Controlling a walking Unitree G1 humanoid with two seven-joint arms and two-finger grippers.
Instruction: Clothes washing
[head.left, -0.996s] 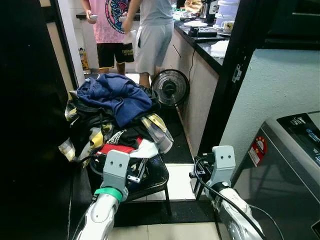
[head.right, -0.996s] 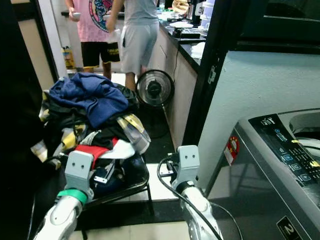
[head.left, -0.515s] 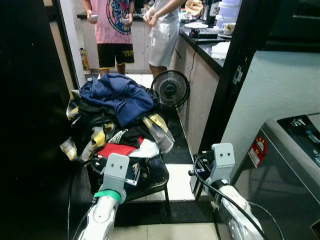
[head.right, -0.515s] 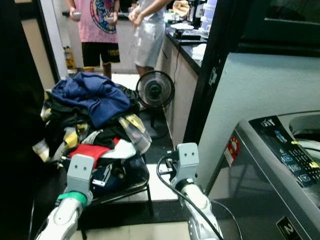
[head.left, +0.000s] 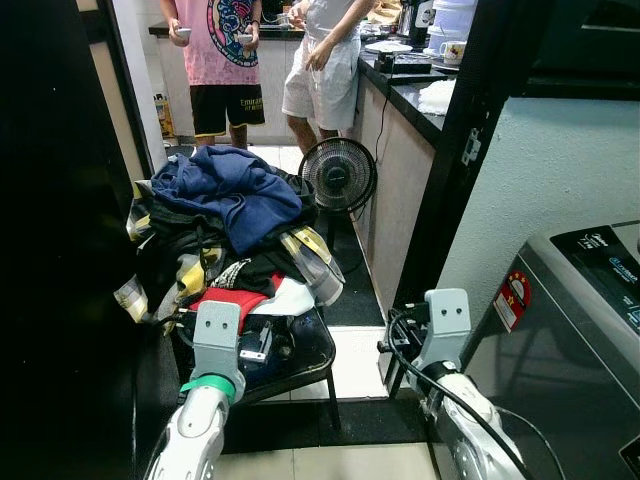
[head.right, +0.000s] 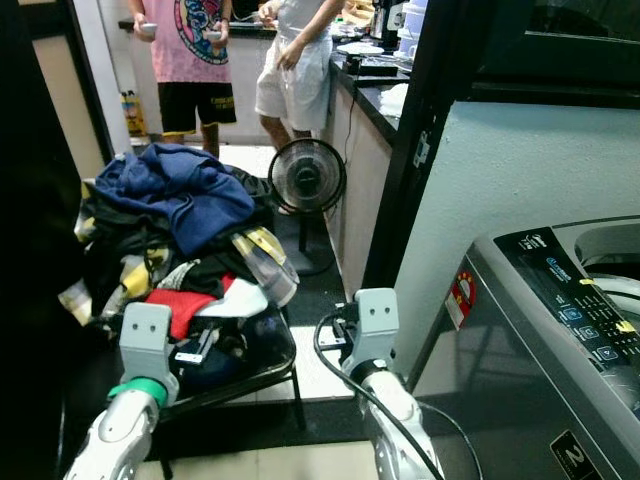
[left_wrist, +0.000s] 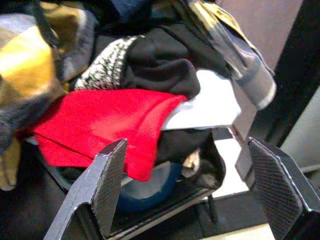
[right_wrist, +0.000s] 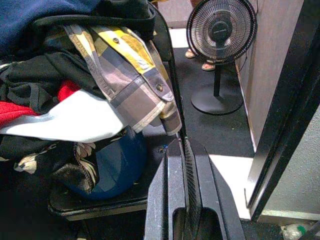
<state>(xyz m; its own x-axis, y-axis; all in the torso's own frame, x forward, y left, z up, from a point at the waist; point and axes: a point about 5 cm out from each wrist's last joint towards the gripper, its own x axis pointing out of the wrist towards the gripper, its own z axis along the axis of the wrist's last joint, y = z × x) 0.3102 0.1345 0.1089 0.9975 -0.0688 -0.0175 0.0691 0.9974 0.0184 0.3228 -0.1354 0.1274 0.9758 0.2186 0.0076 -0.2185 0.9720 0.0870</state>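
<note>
A pile of clothes (head.left: 225, 235) is heaped on a black chair (head.left: 318, 352): a navy garment (head.left: 235, 190) on top, a red one (left_wrist: 100, 122) and a white one (left_wrist: 207, 105) low at the front, and a yellow-grey plaid piece (right_wrist: 127, 75) hanging off the side. My left gripper (left_wrist: 186, 145) is open, its fingers spread just in front of the red and white garments with nothing between them. My right gripper (right_wrist: 182, 142) is shut and empty, pointing at the chair's edge below the plaid piece. The grey washing machine (head.left: 590, 300) stands at my right.
Two people (head.left: 225, 60) (head.left: 325, 70) stand at the far kitchen counter (head.left: 415, 90). A floor fan (head.left: 338, 175) sits behind the chair. A black door frame (head.left: 470, 150) and a grey wall (head.left: 570, 160) are on the right, a dark panel (head.left: 50, 250) on the left.
My left arm has shifted slightly left, closer to the front of the pile. The person in grey shorts has stepped to the right, toward the counter. My right arm has not moved.
</note>
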